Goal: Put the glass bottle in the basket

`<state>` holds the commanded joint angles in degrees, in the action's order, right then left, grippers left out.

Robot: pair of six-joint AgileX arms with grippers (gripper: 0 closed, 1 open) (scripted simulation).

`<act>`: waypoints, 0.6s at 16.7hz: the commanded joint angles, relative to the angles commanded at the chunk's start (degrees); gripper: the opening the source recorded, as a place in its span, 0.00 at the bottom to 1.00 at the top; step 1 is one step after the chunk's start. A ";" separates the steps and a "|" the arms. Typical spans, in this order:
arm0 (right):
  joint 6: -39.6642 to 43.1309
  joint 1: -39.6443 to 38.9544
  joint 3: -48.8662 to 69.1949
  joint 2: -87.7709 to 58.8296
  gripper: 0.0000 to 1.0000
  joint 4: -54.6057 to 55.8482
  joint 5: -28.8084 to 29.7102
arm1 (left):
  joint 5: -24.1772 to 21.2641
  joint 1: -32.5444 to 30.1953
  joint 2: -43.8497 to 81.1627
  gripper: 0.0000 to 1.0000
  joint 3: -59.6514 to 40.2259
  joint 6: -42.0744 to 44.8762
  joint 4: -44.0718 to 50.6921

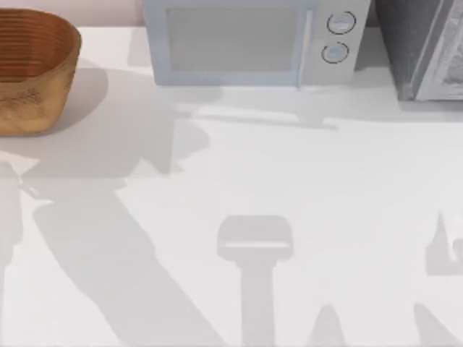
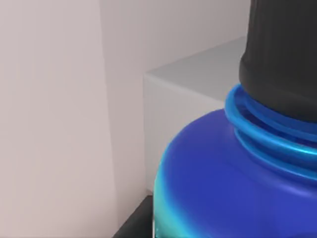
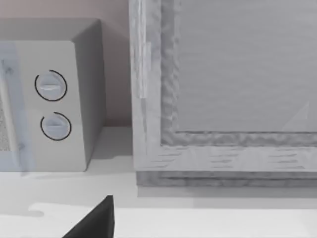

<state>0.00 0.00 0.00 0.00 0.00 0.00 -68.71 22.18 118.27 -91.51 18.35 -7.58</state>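
Observation:
The glass bottle [image 2: 233, 178] sits right up against the left wrist camera, showing its dark blue shoulder, a turquoise patch low on the body, a thin blue ring and a black ribbed cap. It is held off the table by my left gripper, a dark piece of which [image 2: 132, 225] shows beside the bottle. The basket [image 1: 32, 69], round and woven with a ribbed orange-brown inside, stands at the table's far left back corner. A dark edge of my right gripper [image 3: 94, 223] faces the back right of the table.
A white microwave [image 1: 253, 40] with two dials stands at the back middle. A grey cabinet-like box [image 1: 427, 47] stands at the back right. Arm shadows fall across the white tabletop [image 1: 289, 173].

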 joint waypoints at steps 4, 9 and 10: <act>0.00 0.00 0.00 0.00 1.00 0.00 0.00 | 0.00 0.00 0.00 0.83 0.00 0.00 0.00; 0.00 0.00 0.00 0.00 1.00 0.00 0.00 | 0.00 0.00 0.00 1.00 0.00 0.00 0.00; 0.00 0.00 0.00 0.00 1.00 0.00 0.00 | 0.00 0.00 0.00 1.00 0.00 0.00 0.00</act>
<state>0.00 0.00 0.00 0.00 0.00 0.00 -68.71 22.18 118.27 -91.51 18.35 -7.58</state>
